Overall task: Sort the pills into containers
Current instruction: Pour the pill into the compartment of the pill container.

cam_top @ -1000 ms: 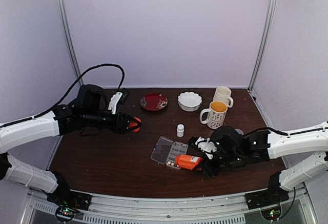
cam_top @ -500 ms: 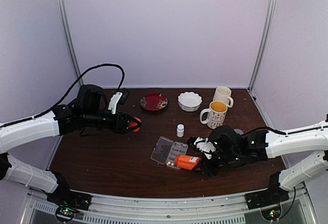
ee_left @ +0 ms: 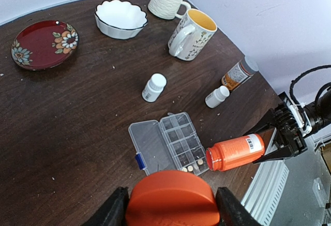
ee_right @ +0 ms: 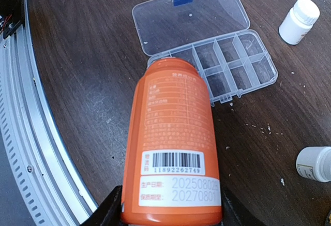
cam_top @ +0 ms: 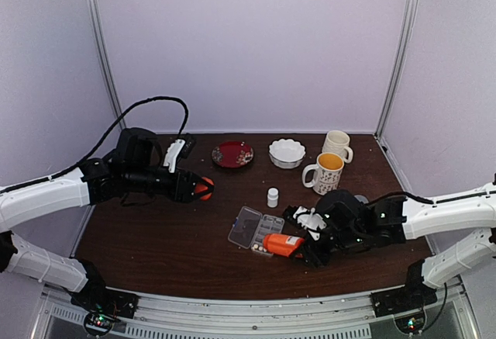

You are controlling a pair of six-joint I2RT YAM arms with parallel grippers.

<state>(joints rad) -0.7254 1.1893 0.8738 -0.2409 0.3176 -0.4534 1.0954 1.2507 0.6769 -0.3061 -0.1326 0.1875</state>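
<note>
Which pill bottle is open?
The large orange plastic bottle in the right gripper, mouth at the clear plastic pill box; the three smaller bottles are capped.

Lab booth: white walls (cam_top: 248, 44), metal posts (cam_top: 99, 52), wood table (cam_top: 155, 238).

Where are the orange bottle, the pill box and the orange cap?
orange bottle (ee_right: 173, 133): right wrist view, on its label.
pill box (ee_left: 152, 146): left wrist view, on its open lid.
orange cap (ee_left: 170, 199): left wrist view, on its middle.

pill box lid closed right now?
No, the pill box lid lies swung fully open, flat beside the cells.
</note>
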